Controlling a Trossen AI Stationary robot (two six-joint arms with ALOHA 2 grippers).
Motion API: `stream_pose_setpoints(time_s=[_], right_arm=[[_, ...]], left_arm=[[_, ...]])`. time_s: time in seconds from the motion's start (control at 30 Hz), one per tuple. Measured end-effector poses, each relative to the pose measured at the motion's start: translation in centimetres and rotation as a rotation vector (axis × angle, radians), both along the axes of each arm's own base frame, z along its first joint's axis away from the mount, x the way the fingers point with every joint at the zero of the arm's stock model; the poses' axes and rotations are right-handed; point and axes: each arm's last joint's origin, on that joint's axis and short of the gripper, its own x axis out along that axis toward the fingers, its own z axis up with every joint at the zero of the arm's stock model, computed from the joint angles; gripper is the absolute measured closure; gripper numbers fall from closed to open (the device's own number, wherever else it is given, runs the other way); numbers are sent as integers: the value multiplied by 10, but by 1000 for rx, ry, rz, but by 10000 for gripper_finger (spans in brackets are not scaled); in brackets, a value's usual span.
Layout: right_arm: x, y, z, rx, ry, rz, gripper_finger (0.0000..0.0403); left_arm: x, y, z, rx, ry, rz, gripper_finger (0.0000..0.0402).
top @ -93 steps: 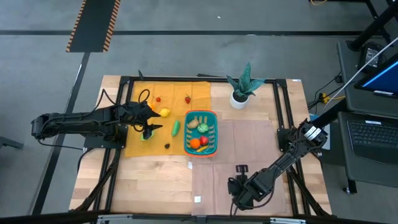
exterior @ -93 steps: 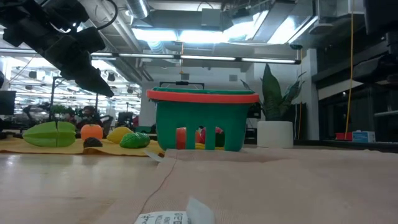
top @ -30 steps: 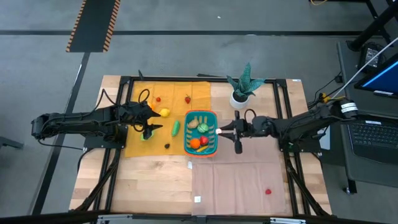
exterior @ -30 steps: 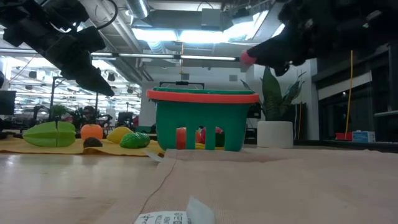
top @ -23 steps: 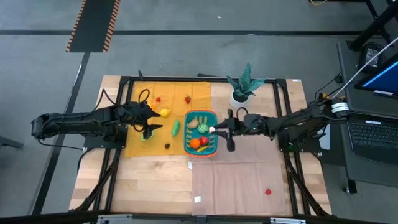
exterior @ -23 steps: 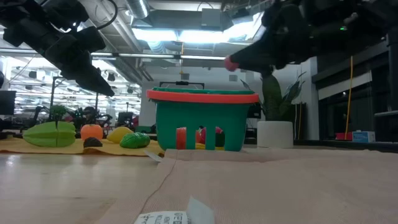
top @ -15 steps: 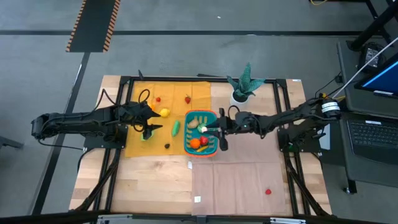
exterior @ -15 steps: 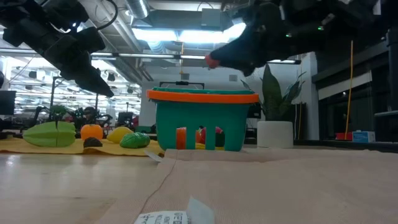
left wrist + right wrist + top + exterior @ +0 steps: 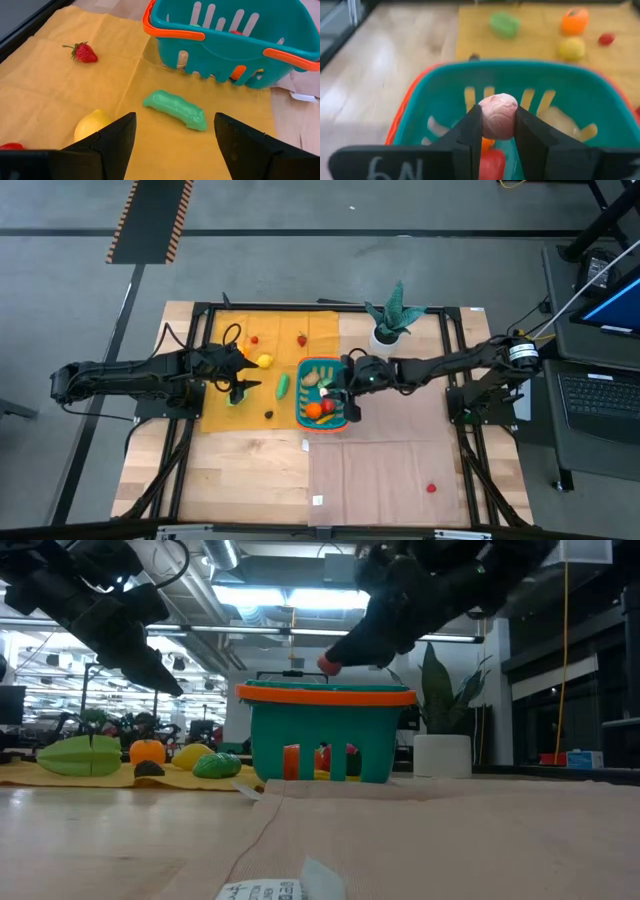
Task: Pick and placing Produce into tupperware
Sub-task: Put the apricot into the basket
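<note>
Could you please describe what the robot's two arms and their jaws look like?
Both arms are dark, slender and jointed, with black cables looping beside them. The right arm has a pale band near its base. Each gripper ends in two flat black jaws; the right gripper carries white handwritten marks, and the left gripper is plain.

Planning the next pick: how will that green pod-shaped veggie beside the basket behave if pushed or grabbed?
The green pod lies flat on the yellow cloth, long and lumpy, so it will probably slide or pivot rather than roll. It looks like rigid moulded plastic, likely light. Its glossy surface may slip in the tool.
</note>
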Motion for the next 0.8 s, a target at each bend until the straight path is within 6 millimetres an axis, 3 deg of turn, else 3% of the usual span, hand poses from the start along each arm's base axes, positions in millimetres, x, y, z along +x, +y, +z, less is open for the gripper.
stream_pose_setpoints(time_s=[0.23, 0.47, 0.8], right_arm=[[2, 0, 15, -7, 188, 24, 306], [6, 0, 24, -40, 198, 47, 306], [26, -1, -10, -45, 227, 50, 306]], left_arm=[[0, 0, 0, 7, 2, -5, 140], [0, 0, 0, 7, 1, -5, 140], [0, 0, 0, 7, 1, -5, 140]])
